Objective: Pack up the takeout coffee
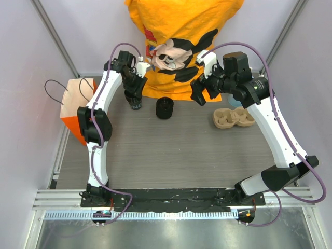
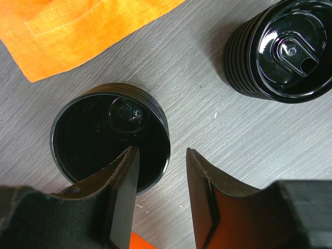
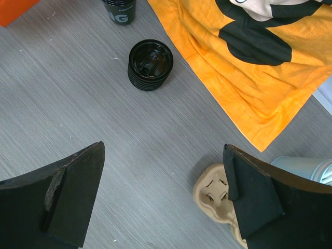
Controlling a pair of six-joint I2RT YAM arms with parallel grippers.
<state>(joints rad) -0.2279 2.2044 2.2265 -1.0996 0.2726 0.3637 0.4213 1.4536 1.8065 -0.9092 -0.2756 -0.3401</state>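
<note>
light: bright, even, all 3 views | shdws: soft, faint | glare: lid stack [image 2: 290, 46] | focus: left pincer [image 2: 161, 151] soft

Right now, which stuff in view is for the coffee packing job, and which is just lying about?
Job:
- cup stack, left gripper straddling its rim
- lid stack
- bag
- carrier, probably
No lidded cup in view.

Lying about:
- shirt
- silvery container beside the carrier
</note>
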